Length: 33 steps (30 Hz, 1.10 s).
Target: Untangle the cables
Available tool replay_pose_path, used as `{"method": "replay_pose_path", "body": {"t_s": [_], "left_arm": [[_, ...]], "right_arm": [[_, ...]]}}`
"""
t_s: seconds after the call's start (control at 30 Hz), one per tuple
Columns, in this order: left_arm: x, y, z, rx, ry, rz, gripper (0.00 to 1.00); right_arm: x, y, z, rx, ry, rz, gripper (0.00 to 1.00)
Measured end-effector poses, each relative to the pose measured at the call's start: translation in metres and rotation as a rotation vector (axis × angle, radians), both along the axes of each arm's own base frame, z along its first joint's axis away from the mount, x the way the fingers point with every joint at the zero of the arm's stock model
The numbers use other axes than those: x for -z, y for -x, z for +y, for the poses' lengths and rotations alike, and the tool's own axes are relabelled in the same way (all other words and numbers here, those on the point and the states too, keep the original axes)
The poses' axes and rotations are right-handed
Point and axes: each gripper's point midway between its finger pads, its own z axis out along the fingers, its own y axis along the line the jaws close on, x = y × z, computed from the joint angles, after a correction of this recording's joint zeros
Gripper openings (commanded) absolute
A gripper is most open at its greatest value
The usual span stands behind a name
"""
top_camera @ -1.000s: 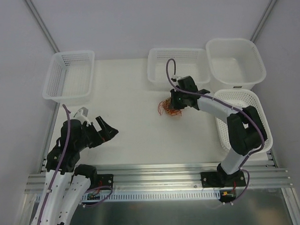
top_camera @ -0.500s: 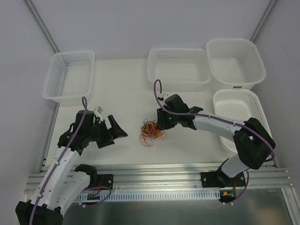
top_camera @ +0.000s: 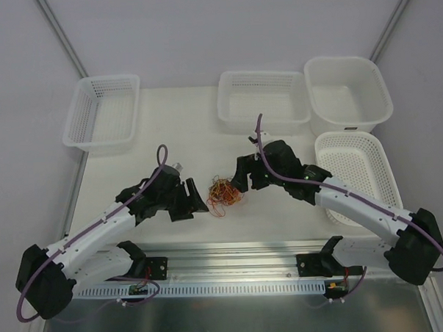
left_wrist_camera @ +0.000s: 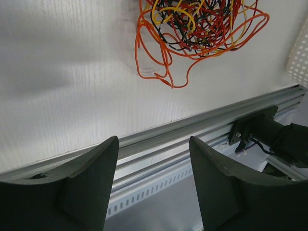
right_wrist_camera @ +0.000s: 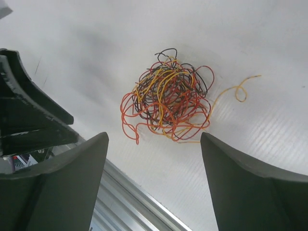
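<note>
Cables (top_camera: pixel 221 193) — one tangled bundle, red/orange/yellow/black — lie on table (top_camera: pixel 168 131) near its front edge, between both grippers. L: left gripper (top_camera: pixel 198 204) just beside bundle, jaws apart, nothing between them. R: right gripper (top_camera: pixel 241 183) near bundle's opp. side — jaws wide, empty, not touching cables.

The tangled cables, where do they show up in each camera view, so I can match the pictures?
Top external: cables lie below centre on the table.
Left wrist: cables at the top, right of centre, cut off by the top edge.
Right wrist: cables near the middle, one tan strand trailing right.
Shared landmark: the metal rail along the table's near edge, also in the left wrist view and the right wrist view.
</note>
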Motion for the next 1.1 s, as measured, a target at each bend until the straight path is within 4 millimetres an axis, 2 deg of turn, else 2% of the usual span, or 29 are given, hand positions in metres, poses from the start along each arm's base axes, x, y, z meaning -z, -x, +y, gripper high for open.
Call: {"method": "replay_pose_path", "body": {"t_s": [0.1, 0.27, 0.43, 0.67, 0.77, 0.8, 0.9, 0.93, 0.97, 1.1], "left_arm": [[0.011, -0.001, -0.008, -0.018, -0.038, 0.008, 0.58], [0.029, -0.005, -0.023, -0.035, -0.118, 0.03, 0.54], [0.037, -0.019, -0.043, -0.067, -0.167, 0.027, 0.52], [0.045, -0.034, -0.054, -0.128, -0.206, 0.013, 0.47], [0.053, -0.035, -0.055, -0.145, -0.233, 0.019, 0.4], [0.056, -0.035, -0.055, -0.148, -0.242, 0.021, 0.31], [0.061, -0.036, -0.057, -0.154, -0.26, 0.022, 0.14], [0.062, -0.037, -0.057, -0.154, -0.264, 0.024, 0.03], [0.062, -0.037, -0.057, -0.151, -0.265, 0.023, 0.0], [0.06, -0.038, -0.057, -0.108, -0.277, -0.002, 0.0]], "right_arm": [[-0.009, 0.004, -0.011, 0.022, -0.005, -0.025, 0.85], [-0.001, 0.013, -0.029, 0.055, 0.025, -0.016, 0.88], [0.004, 0.025, -0.046, 0.07, 0.045, -0.012, 0.88], [0.001, 0.04, -0.062, 0.068, 0.023, -0.033, 0.88], [0.002, 0.044, -0.066, 0.066, 0.021, -0.037, 0.88], [0.003, 0.046, -0.067, 0.063, 0.021, -0.038, 0.88], [0.007, 0.049, -0.066, 0.047, 0.022, -0.029, 0.88], [0.009, 0.049, -0.066, 0.042, 0.025, -0.022, 0.88], [0.011, 0.05, -0.064, 0.037, 0.028, -0.015, 0.88], [0.022, 0.046, -0.055, 0.017, 0.048, 0.019, 0.88]]}}
